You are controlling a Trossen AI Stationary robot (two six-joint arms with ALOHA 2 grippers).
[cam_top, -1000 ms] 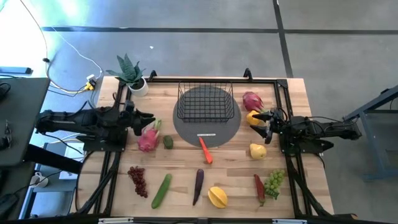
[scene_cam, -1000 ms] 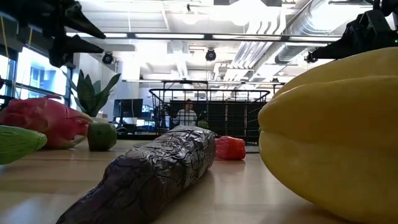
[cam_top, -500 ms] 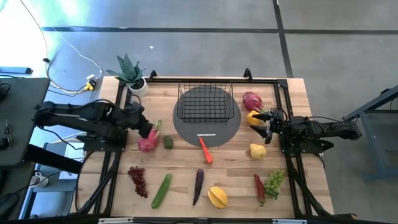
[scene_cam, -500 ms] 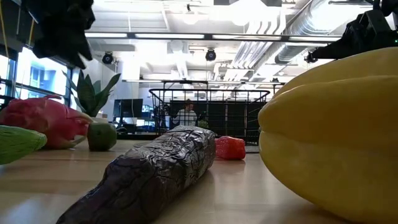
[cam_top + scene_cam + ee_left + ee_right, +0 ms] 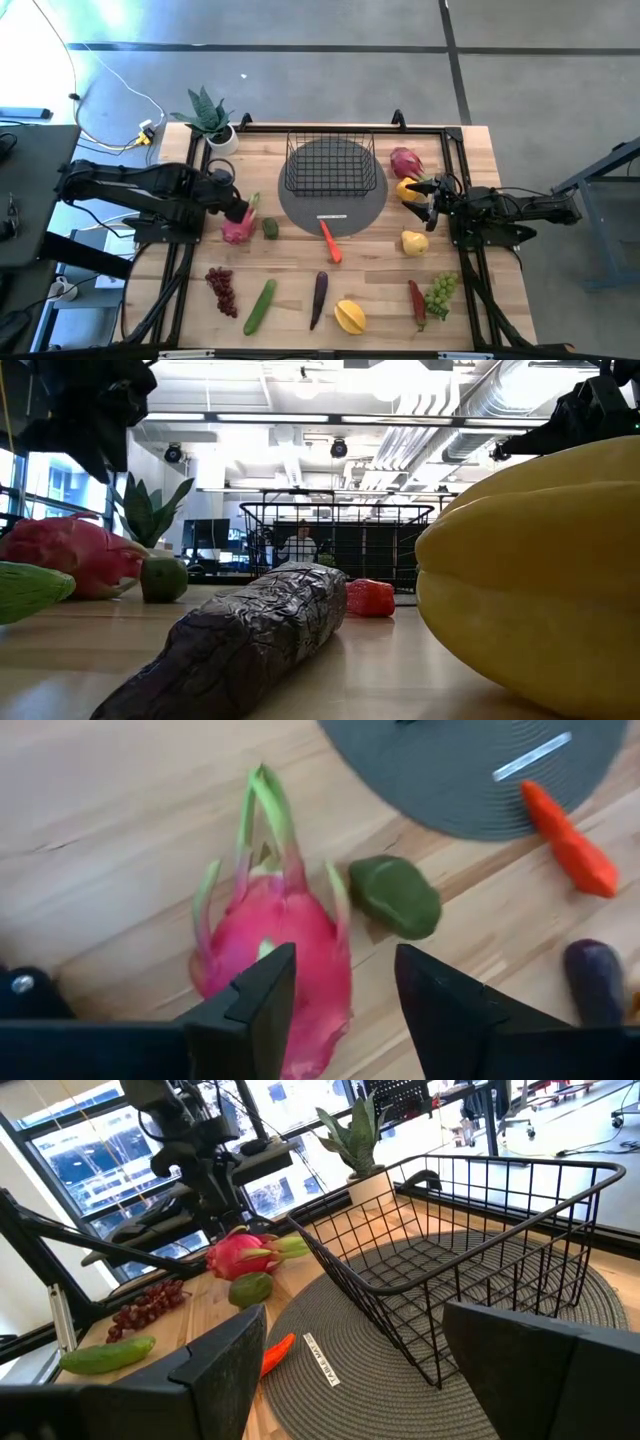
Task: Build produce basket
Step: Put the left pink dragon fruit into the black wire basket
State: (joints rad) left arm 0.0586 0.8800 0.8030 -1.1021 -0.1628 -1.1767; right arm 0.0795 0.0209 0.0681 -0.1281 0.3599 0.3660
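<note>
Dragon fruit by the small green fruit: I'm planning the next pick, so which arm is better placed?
Left. Its open hand hangs directly over that dragon fruit; the right hand waits across the table.

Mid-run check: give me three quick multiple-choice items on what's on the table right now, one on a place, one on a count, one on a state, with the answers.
1. Where does the basket stand?
A. on the grey round mat
B. on bare wood beside the red grapes
C. held in the right gripper

2. How many pink dragon fruits are on the table?
A. one
B. two
C. four

3. How is the left gripper?
A. shut on the carrot
B. open above a dragon fruit
C. open inside the basket

Answers:
1 A, the high view shows the wire frame on the mat's far half.
2 B, one by the left gripper, one near the right gripper.
3 B, the left wrist view shows its spread fingers over the pink fruit.
</note>
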